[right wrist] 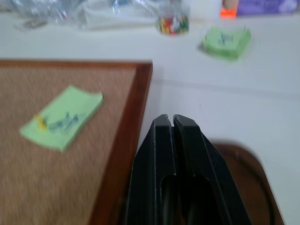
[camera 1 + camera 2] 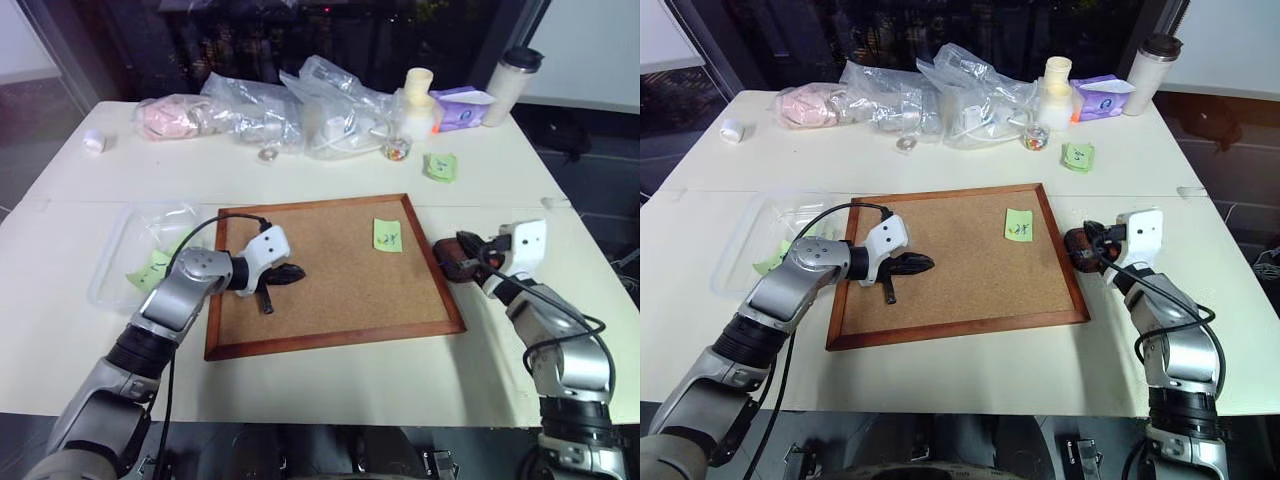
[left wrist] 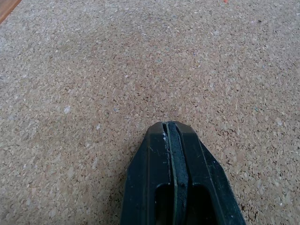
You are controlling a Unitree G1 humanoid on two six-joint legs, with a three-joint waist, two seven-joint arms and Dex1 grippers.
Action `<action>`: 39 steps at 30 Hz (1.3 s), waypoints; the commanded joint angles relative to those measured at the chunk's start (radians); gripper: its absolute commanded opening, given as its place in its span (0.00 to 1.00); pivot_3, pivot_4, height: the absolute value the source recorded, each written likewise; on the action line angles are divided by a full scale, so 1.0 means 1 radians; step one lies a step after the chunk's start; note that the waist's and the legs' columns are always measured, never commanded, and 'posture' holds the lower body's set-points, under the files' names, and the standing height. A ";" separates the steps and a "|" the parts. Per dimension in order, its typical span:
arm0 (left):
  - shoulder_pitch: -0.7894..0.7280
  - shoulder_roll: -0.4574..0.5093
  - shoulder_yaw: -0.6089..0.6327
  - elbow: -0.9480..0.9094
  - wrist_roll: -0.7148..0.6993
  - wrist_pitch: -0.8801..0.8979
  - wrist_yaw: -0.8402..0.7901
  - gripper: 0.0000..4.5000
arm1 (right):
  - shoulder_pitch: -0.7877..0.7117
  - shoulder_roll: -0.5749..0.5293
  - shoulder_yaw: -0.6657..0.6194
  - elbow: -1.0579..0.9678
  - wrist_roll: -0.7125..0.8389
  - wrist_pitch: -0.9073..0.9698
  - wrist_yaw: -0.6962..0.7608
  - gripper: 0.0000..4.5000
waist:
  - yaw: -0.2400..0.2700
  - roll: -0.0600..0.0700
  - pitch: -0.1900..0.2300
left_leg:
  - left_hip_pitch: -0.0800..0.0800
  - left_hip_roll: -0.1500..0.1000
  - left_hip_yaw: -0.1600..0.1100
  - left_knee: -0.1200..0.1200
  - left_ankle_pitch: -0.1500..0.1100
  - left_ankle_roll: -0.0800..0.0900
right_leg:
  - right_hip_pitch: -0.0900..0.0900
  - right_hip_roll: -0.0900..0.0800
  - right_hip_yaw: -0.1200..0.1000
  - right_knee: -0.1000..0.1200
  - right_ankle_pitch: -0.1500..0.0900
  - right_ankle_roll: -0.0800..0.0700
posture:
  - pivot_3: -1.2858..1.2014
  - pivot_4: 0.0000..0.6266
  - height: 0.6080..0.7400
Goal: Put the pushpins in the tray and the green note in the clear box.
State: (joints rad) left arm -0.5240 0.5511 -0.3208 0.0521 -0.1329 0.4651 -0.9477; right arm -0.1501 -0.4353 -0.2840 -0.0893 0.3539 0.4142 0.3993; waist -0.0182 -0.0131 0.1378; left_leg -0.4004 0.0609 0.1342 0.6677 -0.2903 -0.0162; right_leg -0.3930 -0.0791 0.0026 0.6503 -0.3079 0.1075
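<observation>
Left eye view: clear box (image 2: 118, 262) holds green notes (image 2: 148, 270); both pincers closed, empty.

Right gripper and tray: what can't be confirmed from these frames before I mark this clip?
- Tray: mostly hidden behind the shut right gripper in the right wrist view, and too small in the head views to see any pushpins inside.
- Whether the shut left gripper holds a pin: nothing visible between its fingers.
- Green note on the cork board: blurred, scribbles unreadable.
- Clear box: contents indistinct through the plastic.
</observation>
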 commanded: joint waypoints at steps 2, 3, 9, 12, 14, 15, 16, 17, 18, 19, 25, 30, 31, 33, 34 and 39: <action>0.023 0.006 -0.040 0.058 0.047 0.018 -0.010 0.00 | 0.005 -0.016 -0.011 0.003 -0.013 -0.014 -0.002 0.01 | 0.002 0.000 0.000 | 0.001 0.000 0.000 0.000 0.000 0.000 | 0.001 0.000 0.000 0.000 0.000 0.000 | 0.52 0.24 0.97; 0.022 0.005 -0.040 0.060 0.048 0.016 -0.011 0.00 | 0.008 -0.017 -0.010 0.012 -0.021 -0.019 -0.004 0.01 | 0.002 0.000 0.000 | 0.001 0.000 0.000 0.000 0.000 0.000 | 0.001 0.000 0.000 0.000 0.000 0.000 | 0.52 0.24 0.97; 0.014 0.000 -0.039 0.071 0.053 0.008 -0.015 0.00 | 0.017 -0.017 -0.016 0.026 -0.032 -0.030 -0.003 0.52 | 0.003 0.000 0.000 | 0.001 0.000 0.000 0.000 0.000 0.000 | 0.001 0.000 0.000 0.000 0.000 0.000 | 0.52 0.24 0.97; 0.013 -0.001 -0.039 0.073 0.053 0.005 -0.016 0.00 | 0.021 -0.020 -0.021 0.029 -0.034 -0.032 -0.002 0.85 | 0.003 0.000 0.000 | 0.001 0.000 0.000 0.000 0.000 0.000 | 0.001 0.000 0.000 0.000 0.000 0.000 | 0.52 0.24 0.97; 0.013 -0.002 -0.038 0.072 0.054 0.004 -0.016 0.00 | 0.021 -0.021 -0.024 0.027 -0.033 -0.031 -0.001 0.99 | 0.004 0.000 0.000 | 0.001 0.000 0.000 0.000 0.000 0.000 | 0.001 0.000 0.000 0.000 0.000 0.000 | 0.52 0.24 0.97; 0.013 -0.002 -0.038 0.073 0.054 0.003 -0.016 0.00 | 0.022 -0.022 -0.025 0.026 -0.032 -0.030 0.000 0.99 | 0.004 0.000 0.000 | 0.001 0.000 0.000 0.000 0.000 0.000 | 0.001 0.000 0.000 0.000 0.000 0.000 | 0.52 0.24 0.97; 0.013 -0.003 -0.038 0.074 0.055 0.003 -0.016 0.00 | 0.022 -0.023 -0.026 0.026 -0.031 -0.030 0.001 0.99 | 0.004 0.000 0.000 | 0.001 0.000 0.000 0.000 0.000 0.000 | 0.002 0.000 0.000 0.000 0.000 0.000 | 0.52 0.24 0.97; 0.013 -0.004 -0.037 0.075 0.055 0.001 -0.016 0.00 | 0.022 -0.023 -0.027 0.025 -0.029 -0.029 0.002 0.99 | 0.004 0.000 0.000 | 0.001 0.000 0.000 0.000 0.000 0.000 | 0.002 0.000 0.000 0.000 0.000 0.000 | 0.52 0.24 0.97; 0.013 -0.004 -0.037 0.075 0.056 0.000 -0.016 0.00 | 0.022 -0.023 -0.028 0.024 -0.027 -0.028 0.003 0.99 | 0.004 0.000 0.000 | 0.001 0.000 0.000 0.000 0.000 0.000 | 0.002 0.000 0.000 0.000 0.000 0.000 | 0.52 0.24 0.97; 0.012 -0.005 -0.036 0.075 0.056 0.001 -0.016 0.00 | 0.022 -0.024 -0.030 0.023 -0.025 -0.027 0.003 0.99 | 0.004 0.000 0.000 | 0.001 0.000 0.000 0.000 0.000 0.000 | 0.002 0.000 0.000 0.000 0.000 0.000 | 0.52 0.24 0.97; 0.015 -0.005 -0.036 0.073 0.056 0.003 -0.015 0.00 | -0.011 -0.004 -0.051 -0.040 0.042 -0.023 0.014 0.99 | 0.004 0.000 0.000 | 0.001 0.000 0.000 0.000 0.000 0.000 | 0.002 0.000 0.000 0.000 0.000 0.000 | 0.52 0.24 0.97; 0.011 -0.007 -0.037 0.078 0.057 0.002 -0.017 0.00 | -0.067 0.003 0.025 -0.090 0.066 0.029 0.036 0.99 | 0.004 0.000 0.000 | 0.002 0.000 0.000 0.000 0.000 0.000 | 0.002 0.000 0.000 0.000 0.000 0.000 | 0.52 0.24 0.97; 0.011 -0.008 -0.038 0.080 0.058 0.001 -0.016 0.00 | -0.078 0.007 0.046 -0.088 0.063 0.035 0.044 0.99 | 0.004 0.000 0.000 | 0.002 0.000 0.000 0.000 0.000 0.000 | 0.003 0.000 0.000 0.000 0.000 0.000 | 0.52 0.24 0.97; 0.008 -0.011 -0.040 0.083 0.060 -0.001 -0.016 0.00 | -0.111 0.028 0.114 -0.054 0.040 0.029 0.066 0.99 | 0.004 0.000 0.000 | 0.002 0.000 0.000 0.000 0.000 0.000 | 0.003 0.000 0.000 -0.001 0.000 0.000 | 0.52 0.24 0.97; 0.007 -0.012 -0.040 0.085 0.060 -0.002 -0.016 0.00 | -0.132 0.044 0.150 -0.023 0.026 0.017 0.076 0.99 | 0.003 0.000 0.000 | 0.002 0.000 0.000 0.000 0.000 0.000 | 0.003 0.000 0.000 -0.001 0.000 0.000 | 0.52 0.24 0.97; 0.014 -0.007 -0.035 0.075 0.060 0.003 -0.012 0.00 | -0.201 0.106 0.249 0.119 -0.035 -0.057 0.109 0.99 | 0.005 0.000 0.000 | 0.003 0.000 0.000 0.000 0.000 0.000 | 0.003 0.000 0.000 0.000 0.000 0.000 | 0.52 0.24 0.97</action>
State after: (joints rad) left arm -0.5438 0.5307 -0.3218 0.0894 -0.1185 0.4441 -0.9629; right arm -0.3279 -0.3320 -0.0371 0.0127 0.3352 0.4022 0.4993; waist -0.0133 -0.0134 0.1375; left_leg -0.3974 0.0605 0.1339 0.6673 -0.2906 -0.0158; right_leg -0.3898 -0.0796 0.0027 0.6498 -0.3079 0.1075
